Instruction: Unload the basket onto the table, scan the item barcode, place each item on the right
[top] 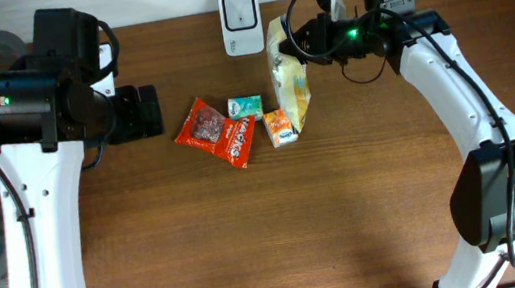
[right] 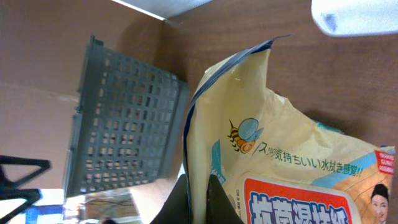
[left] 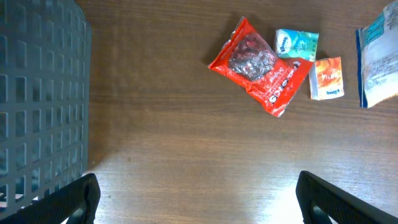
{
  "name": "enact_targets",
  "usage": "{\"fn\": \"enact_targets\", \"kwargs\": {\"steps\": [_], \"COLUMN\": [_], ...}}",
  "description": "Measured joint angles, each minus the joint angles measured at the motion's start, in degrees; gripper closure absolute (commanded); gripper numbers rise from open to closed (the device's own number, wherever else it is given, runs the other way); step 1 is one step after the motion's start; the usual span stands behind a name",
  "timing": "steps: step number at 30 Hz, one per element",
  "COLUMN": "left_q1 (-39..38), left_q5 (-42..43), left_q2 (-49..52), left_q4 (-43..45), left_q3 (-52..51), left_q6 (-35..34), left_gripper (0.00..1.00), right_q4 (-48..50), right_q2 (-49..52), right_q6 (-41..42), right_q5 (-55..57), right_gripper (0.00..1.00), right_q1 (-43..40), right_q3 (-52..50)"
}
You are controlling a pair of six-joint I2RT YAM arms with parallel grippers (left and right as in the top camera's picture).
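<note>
Overhead, my right gripper (top: 289,40) clamps the yellow bag (top: 292,89), left gripper (top: 147,111) gapes idle; next, I'd turn its barcode toward the scanner (top: 238,8) at eleven o'clock.

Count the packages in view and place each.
4: red pouch at centre; teal pack right of it; orange box beside that; yellow bag rightmost, held by the right tool. Others may hide beneath it.

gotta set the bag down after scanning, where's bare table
Free: the table is bare wood across its front, below the red packet and orange pack. Crowded: beneath the scanner, where those two, the teal pack and the held yellow bag bunch together.
</note>
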Motion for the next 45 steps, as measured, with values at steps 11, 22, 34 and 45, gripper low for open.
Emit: {"fn": "enact_targets", "kwargs": {"steps": [11,22,34,45], "left_q1": [0.0,0.0,0.0,0.0], "left_q5": [0.0,0.0,0.0,0.0], "left_q2": [0.0,0.0,0.0,0.0], "left_q4": [0.0,0.0,0.0,0.1], "left_q3": [0.0,0.0,0.0,0.0], "left_q6": [0.0,0.0,0.0,0.0], "left_gripper": [0.01,0.01,0.01,0.01], "right_q4": [-12.0,-38.9,-25.2,-20.1], "right_q2": [7.3,0.3,0.0,0.1], "right_q6": [-1.6,-18.4,-7.4,-8.7], "right_q5": [11.4,35.6,34.2,38.6], "right_gripper": [0.64,0.81,0.52,0.91], "right_q1": [-17.5,-11.1,5.4,16.7], "right_q3": [-8.9,4.7,-17.6,-25.2]}}
